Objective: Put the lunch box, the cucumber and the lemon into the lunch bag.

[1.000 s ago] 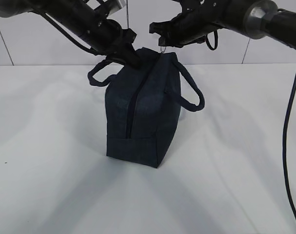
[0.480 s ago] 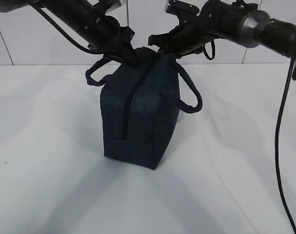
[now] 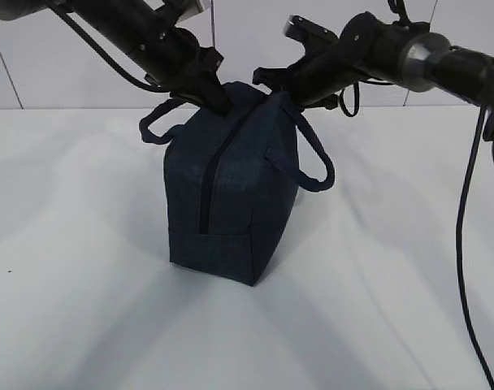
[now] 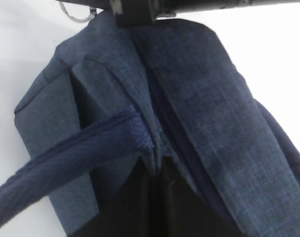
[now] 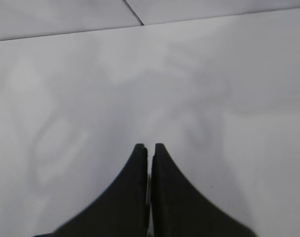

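**Both arms at the bag's top, zipper shut, no food in sight**

Exterior view: one lunch bag [image 3: 231,195] stands on end on the white counter [image 3: 76,309], its closed zipper [image 3: 208,191] running down the near face. Two loop handles show, one on the left [image 3: 159,123] and one on the right [image 3: 310,158]. The left gripper [image 3: 218,97] meets the bag's top from the left; the right gripper [image 3: 273,81] meets it from the right. How the jaws stand is hidden by the arms here. Lunch box, cucumber and lemon: none visible.

Left wrist view: the left jaws are pressed nearly together and seem to be pinching the fabric beside the zipper, with one handle crossing in front. One silver ring pull [image 4: 77,11] hangs at the far end, just beside the other arm's dark body.

Right wrist view: the right jaws are pressed together with only a sliver between them, over bare counter; whether they pinch the ring pull I cannot tell.

Risk, as I judge it: the bag is tall and soft, so uneven pulling could topple it, or the thin fabric could slip from the left pinch
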